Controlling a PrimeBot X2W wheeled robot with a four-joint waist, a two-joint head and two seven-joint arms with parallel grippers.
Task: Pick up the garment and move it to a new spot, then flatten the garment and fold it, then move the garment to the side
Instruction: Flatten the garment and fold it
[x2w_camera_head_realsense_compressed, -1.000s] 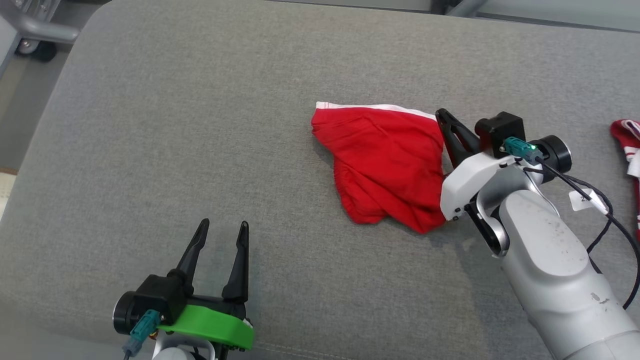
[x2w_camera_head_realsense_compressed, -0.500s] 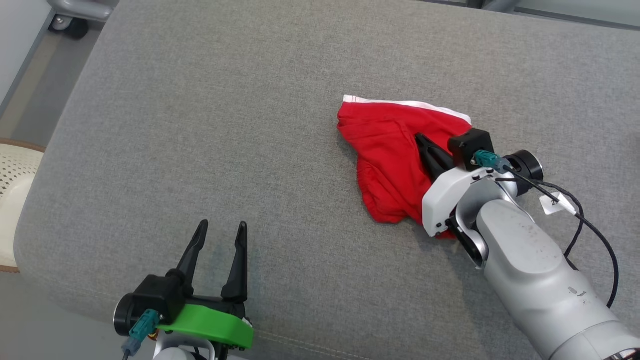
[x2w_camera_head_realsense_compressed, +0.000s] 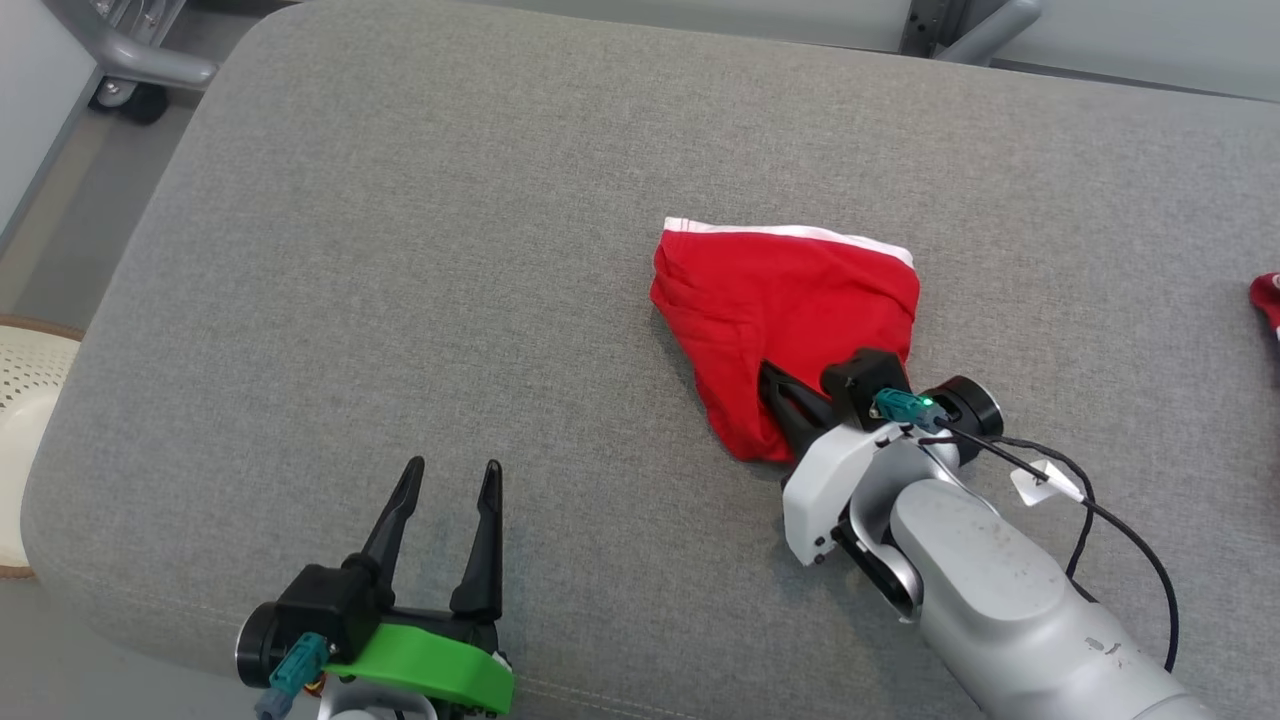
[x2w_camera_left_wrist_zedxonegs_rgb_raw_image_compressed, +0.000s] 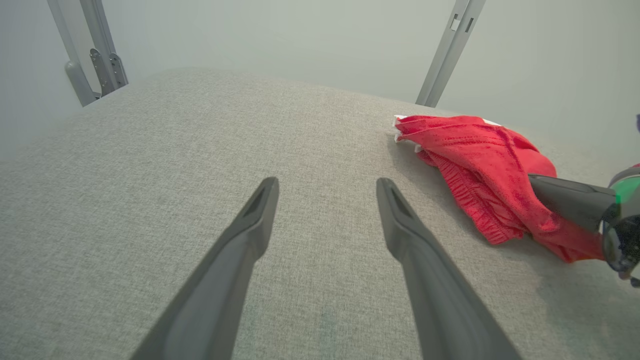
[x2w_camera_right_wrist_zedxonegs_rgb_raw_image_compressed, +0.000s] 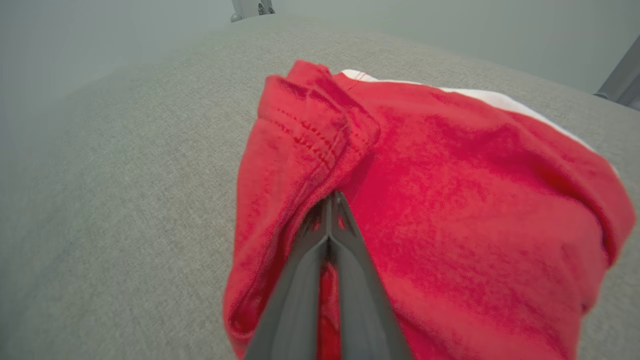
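The red garment (x2w_camera_head_realsense_compressed: 790, 310) with a white waistband lies folded on the grey cushion (x2w_camera_head_realsense_compressed: 400, 250), right of centre. My right gripper (x2w_camera_head_realsense_compressed: 765, 370) is shut, and its fingers lie flat on the garment's lower part, pointing toward its left fold. In the right wrist view the closed fingertips (x2w_camera_right_wrist_zedxonegs_rgb_raw_image_compressed: 330, 196) rest on the red cloth (x2w_camera_right_wrist_zedxonegs_rgb_raw_image_compressed: 450, 200) beside a stitched hem fold. I cannot tell whether any cloth is pinched. My left gripper (x2w_camera_head_realsense_compressed: 450, 468) stands open near the cushion's front edge, well left of the garment, with nothing between its fingers (x2w_camera_left_wrist_zedxonegs_rgb_raw_image_compressed: 250, 220). The left wrist view shows the garment (x2w_camera_left_wrist_zedxonegs_rgb_raw_image_compressed: 480, 165) at its right.
Another red and white cloth (x2w_camera_head_realsense_compressed: 1268, 300) peeks in at the right edge. A pale perforated round object (x2w_camera_head_realsense_compressed: 25, 400) sits beyond the cushion's left side. Grey metal frame legs (x2w_camera_head_realsense_compressed: 150, 65) stand at the back left. The cushion's front edge runs close to my left gripper.
The head camera has shifted. Relative to the garment, my shut right gripper has moved from its right edge across to its lower middle. The left gripper has stayed open in place.
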